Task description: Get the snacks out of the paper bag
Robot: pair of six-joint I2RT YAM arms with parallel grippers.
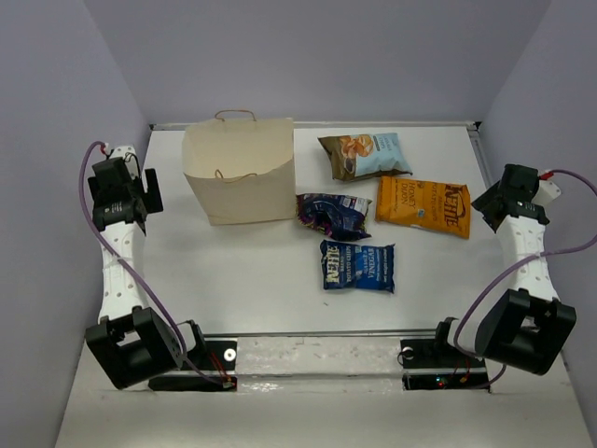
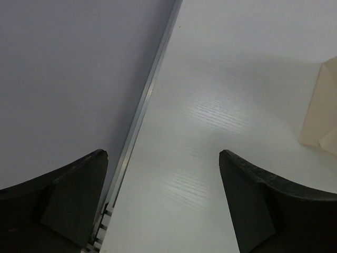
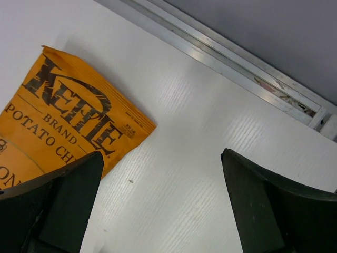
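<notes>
At the near edge of the table [image 1: 252, 280], the two arm bases are sitting side by side. Just past them, right of centre, the blue chip bag [image 1: 358, 266] with white lettering is lying flat. A bit farther back, the dark purple-blue chip bag [image 1: 333, 214] is lying crumpled, with the orange chip bag [image 1: 423, 206] lying near it on the right. The right gripper [image 3: 160, 155] is hovering by the orange one's right end, fingers spread wide, gripping nothing. Over on the left, the left gripper [image 2: 163, 158] is hanging by the table's left rail [image 2: 142, 105], also spread wide and carrying nothing. The paper bag [image 1: 240, 173] is standing upright to its right, handles up. Farthest back, the light blue and brown chip bag [image 1: 365, 154] is lying right of the paper bag, outside it like the others.
</notes>
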